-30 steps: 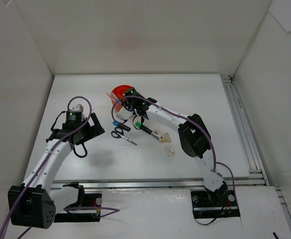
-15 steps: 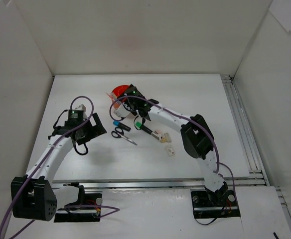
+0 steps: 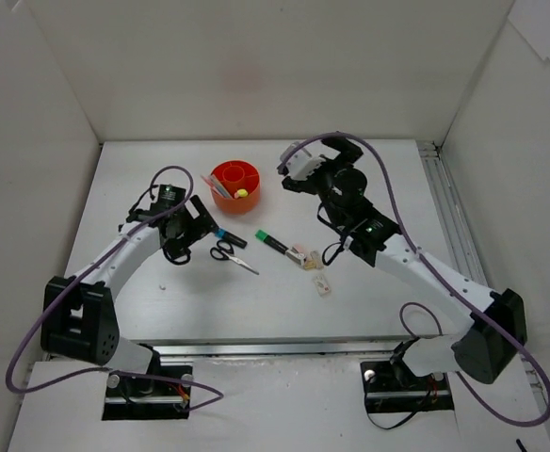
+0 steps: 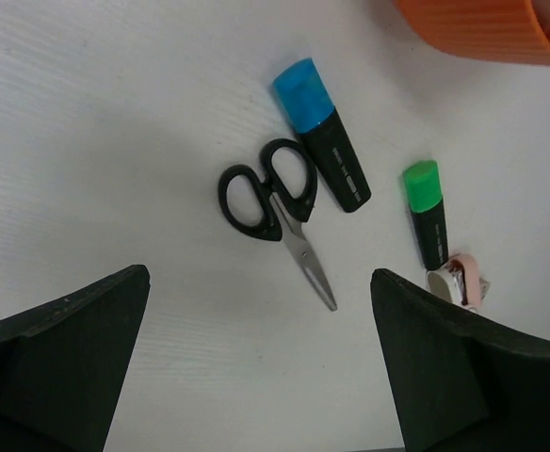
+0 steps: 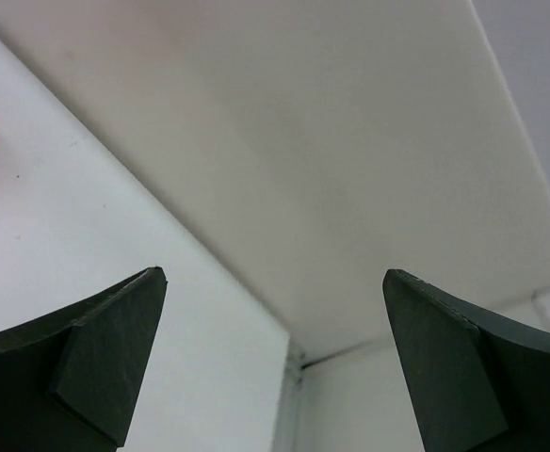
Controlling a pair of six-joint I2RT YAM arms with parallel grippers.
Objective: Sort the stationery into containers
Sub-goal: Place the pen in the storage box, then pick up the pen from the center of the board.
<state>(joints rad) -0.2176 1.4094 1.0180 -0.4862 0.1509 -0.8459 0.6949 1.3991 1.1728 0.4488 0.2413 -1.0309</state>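
Orange organiser (image 3: 257,179) partly loaded; both pincers wide open and empty.

The organiser holds a yellow item (image 3: 242,195) in a front compartment and thin pens (image 3: 215,185) leaning out on its left side. In front of the organiser, on the table (image 3: 369,292), lie the blue highlighter (image 4: 320,146), the scissors (image 4: 270,202) touching it, and the green highlighter (image 4: 427,212); small erasers (image 3: 322,284) lie farther out. The left gripper (image 4: 259,281) hovers above the scissors. The right gripper (image 5: 275,273) sits raised to the organiser's right, facing the back wall (image 5: 284,141).
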